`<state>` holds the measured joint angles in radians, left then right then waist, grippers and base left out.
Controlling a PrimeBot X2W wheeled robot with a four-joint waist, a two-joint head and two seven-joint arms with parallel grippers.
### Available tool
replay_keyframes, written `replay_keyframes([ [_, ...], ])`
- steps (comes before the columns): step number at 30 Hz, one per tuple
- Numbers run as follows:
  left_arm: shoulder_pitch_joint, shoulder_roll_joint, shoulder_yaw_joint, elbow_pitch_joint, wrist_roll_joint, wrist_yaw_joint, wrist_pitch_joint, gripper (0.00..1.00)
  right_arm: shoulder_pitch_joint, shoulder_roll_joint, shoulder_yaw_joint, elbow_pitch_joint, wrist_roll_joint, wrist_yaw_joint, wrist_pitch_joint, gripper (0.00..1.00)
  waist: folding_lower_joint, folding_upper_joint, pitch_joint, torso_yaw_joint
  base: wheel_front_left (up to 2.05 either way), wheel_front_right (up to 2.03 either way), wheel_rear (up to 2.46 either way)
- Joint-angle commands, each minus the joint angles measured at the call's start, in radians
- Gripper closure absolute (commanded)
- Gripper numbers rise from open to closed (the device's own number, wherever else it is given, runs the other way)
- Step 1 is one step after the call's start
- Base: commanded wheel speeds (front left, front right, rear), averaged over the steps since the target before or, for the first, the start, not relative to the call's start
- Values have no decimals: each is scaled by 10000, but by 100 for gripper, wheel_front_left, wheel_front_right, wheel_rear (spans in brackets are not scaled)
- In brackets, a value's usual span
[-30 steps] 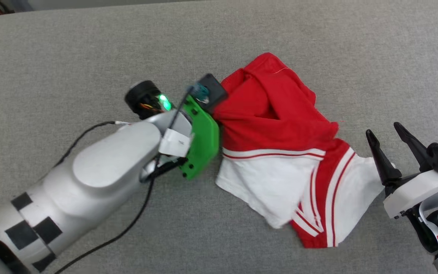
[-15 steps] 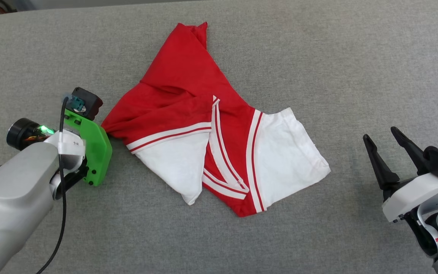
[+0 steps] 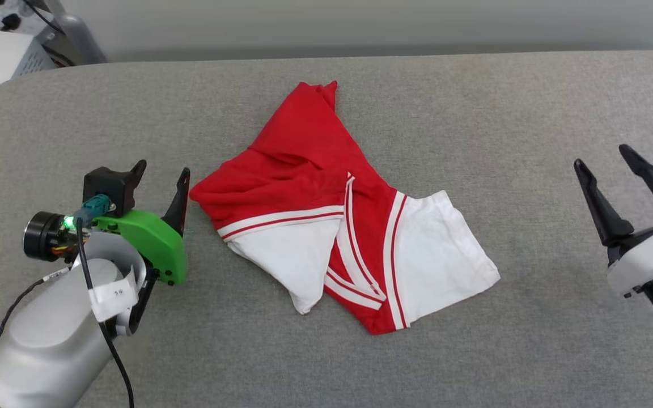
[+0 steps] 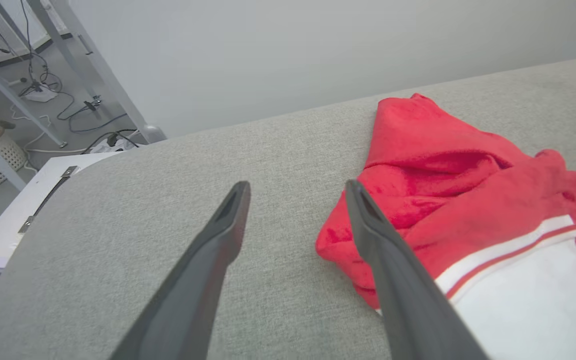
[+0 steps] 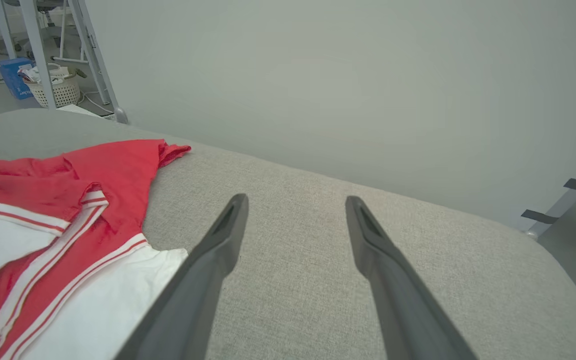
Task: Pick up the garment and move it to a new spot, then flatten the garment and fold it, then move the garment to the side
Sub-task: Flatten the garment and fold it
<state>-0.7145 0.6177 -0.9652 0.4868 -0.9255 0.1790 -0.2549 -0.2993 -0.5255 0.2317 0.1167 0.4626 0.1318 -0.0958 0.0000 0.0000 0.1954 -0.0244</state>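
Within the last 1 s the left pincer (image 3: pixel 164 168) has dragged the garment (image 3: pixel 326 204) leftward by a red corner and then let go. Its 2 fingers now stand spread with nothing between them, just left of that corner. The head camera has also tilted, so part of the shift is the view's own. The garment has opened from a bunch into a loose sprawl at the middle of the frame on the grey worktop (image 3: pixel 474 102). Its red body runs toward upper centre and its white sleeves lie at lower centre and lower right. The move to a new spot looks done; flattening seems next.

The left forearm enters from the lower left, fingers pointing up the frame. The right pincer (image 3: pixel 601 156) is rising at the right edge, spread and empty, well apart from the cloth.
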Motion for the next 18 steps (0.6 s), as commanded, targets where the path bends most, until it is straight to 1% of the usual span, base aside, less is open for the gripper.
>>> replay_keyframes([
  [1, 380, 90, 366, -438, 292, 369, -54, 0, -329, -142, 33, -239, 55, -11, 240, 0, 0, 0, -449, 454, 0, 0, 0],
  [4, 1191, 115, 1432, -1689, 1084, 1188, -62, 0, -753, -561, 491, -642, 300, -11, 1137, 0, 0, 0, -572, 638, 0, 0, 0],
  [6, 1916, 39, 2084, -2505, 1694, 1686, -64, 0, -1054, -912, 1094, -828, 728, -11, 2130, 0, 0, 0, -635, 756, 0, 0, 0],
  [8, 2754, -108, 2770, -3315, 2344, 2198, -65, 0, -1421, -1329, 1824, -1009, 1416, -11, 3403, 0, 0, 0, -656, 838, 0, 0, 0],
  [9, 3070, -205, 3037, -3611, 2581, 2362, -66, 0, -1567, -1518, 2111, -1085, 1675, -11, 3923, 0, 0, 0, -650, 884, 0, 0, 0],
  [12, 4037, -569, 3796, -4332, 3314, 2661, -66, 0, -2032, -2003, 2927, -1205, 2456, -11, 5583, 0, 0, 0, -607, 1006, 0, 0, 0],
  [14, 4532, -826, 4197, -4613, 3727, 2718, -67, 0, -2268, -2181, 3359, -1133, 2917, -11, 6624, 0, 0, 0, -538, 1072, 0, 0, 0],
  [18, 5238, -1467, 4947, -5019, 4500, 2725, -67, 0, -2678, -2309, 4110, -722, 3414, -11, 8051, 0, 0, 0, -293, 1213, 0, 0, 0],
])
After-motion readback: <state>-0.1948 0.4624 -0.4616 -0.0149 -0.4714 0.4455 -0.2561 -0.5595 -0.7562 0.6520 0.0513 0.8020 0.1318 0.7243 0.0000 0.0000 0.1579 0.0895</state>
